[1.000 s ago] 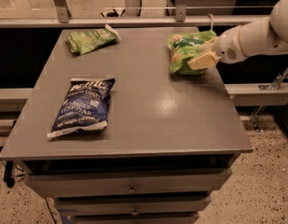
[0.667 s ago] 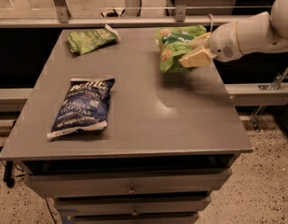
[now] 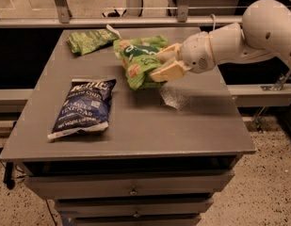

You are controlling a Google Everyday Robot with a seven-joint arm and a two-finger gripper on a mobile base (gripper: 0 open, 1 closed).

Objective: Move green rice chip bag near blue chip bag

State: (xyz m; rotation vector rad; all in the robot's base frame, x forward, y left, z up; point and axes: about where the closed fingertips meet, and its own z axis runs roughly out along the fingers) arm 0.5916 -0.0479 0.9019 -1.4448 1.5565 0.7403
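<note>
gripper [image 3: 156,66] fingers closed in a pinch on the right side of the green rice chip bag [image 3: 138,60]. two tan fingers [image 3: 169,72] visible, one on the upper edge of the bag, one lower, bag material squeezed between them. bag is crumpled and tilted, logo patch and chip pictures facing the camera. it sits over the back-centre of the table [image 3: 135,126]. it looks raised off the surface with a dark shadow below it, contact with the top not certain.

white wrist and arm [image 3: 220,44] come in from the right edge of the view, reaching left across the table's right-rear corner.

blue chip bag [image 3: 84,108] lies flat on the left-front part of the table, white lettering up, white bottom edge toward the front edge. it is down-left of the green rice chip bag, the two apart with bare grey tabletop between them, not touching.

small green bag [image 3: 88,39] with a white corner lies flat at the back-left of the table, just left of the held bag, near it, touching or not unclear.

table is grey, glare patch on the top right of centre, under the gripper. drawers [image 3: 133,189] stacked under the top at the front. metal rail [image 3: 135,7] runs behind the table. speckled floor [image 3: 267,182] at lower right.
</note>
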